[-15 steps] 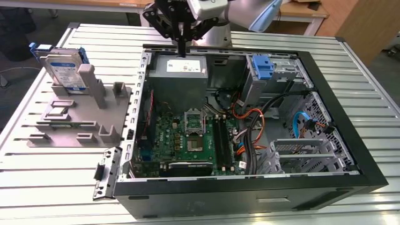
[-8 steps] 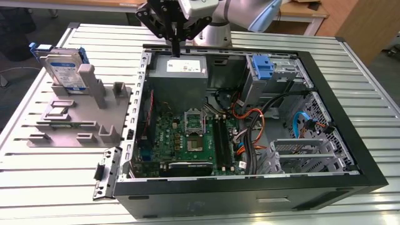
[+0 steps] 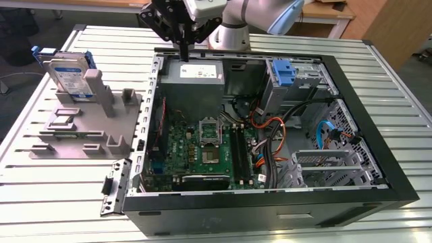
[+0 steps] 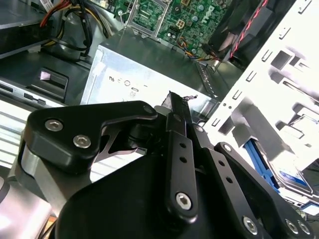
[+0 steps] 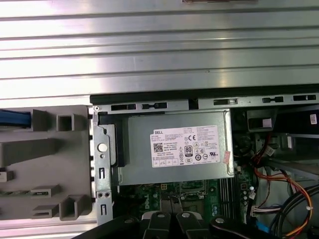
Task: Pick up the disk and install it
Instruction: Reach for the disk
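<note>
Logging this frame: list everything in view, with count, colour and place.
disk: one, silver with a blue-and-white label and blue frame, upright in the holder at the exterior view's left.
holder: one, grey, on the table beside the case.
computer case: one, black, open, mid-table.
power supply: one, grey with a white label, inside the case below the gripper.
motherboard: one, green, on the case floor.
bracket: one, blue, in the drive bay.
table: one, silver, slatted.
gripper: one, black, shut and empty, above the power supply.
</note>
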You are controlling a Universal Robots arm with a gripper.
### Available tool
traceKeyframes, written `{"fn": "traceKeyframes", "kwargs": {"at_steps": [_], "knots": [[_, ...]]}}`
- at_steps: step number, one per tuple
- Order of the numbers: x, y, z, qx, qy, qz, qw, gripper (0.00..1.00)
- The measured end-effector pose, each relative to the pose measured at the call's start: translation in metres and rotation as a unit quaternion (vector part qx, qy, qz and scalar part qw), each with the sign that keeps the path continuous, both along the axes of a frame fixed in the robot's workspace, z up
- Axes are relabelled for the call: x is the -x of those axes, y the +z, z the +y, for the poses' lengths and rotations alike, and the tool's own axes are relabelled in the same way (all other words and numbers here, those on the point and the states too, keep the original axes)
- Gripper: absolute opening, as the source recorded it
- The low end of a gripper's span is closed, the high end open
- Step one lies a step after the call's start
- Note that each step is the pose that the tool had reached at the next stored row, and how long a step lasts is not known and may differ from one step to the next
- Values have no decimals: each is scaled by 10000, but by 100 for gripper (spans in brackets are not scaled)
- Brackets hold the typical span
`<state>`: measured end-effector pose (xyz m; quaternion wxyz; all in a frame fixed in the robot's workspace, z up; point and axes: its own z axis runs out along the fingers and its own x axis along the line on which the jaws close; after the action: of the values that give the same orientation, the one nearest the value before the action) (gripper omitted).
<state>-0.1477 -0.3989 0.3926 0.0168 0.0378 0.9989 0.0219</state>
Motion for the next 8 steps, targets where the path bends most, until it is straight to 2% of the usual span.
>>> {"fn": "traceKeyframes", "kwargs": {"at_steps": [8], "knots": [[14,0,0,0,0,-1,10000,10]]}}
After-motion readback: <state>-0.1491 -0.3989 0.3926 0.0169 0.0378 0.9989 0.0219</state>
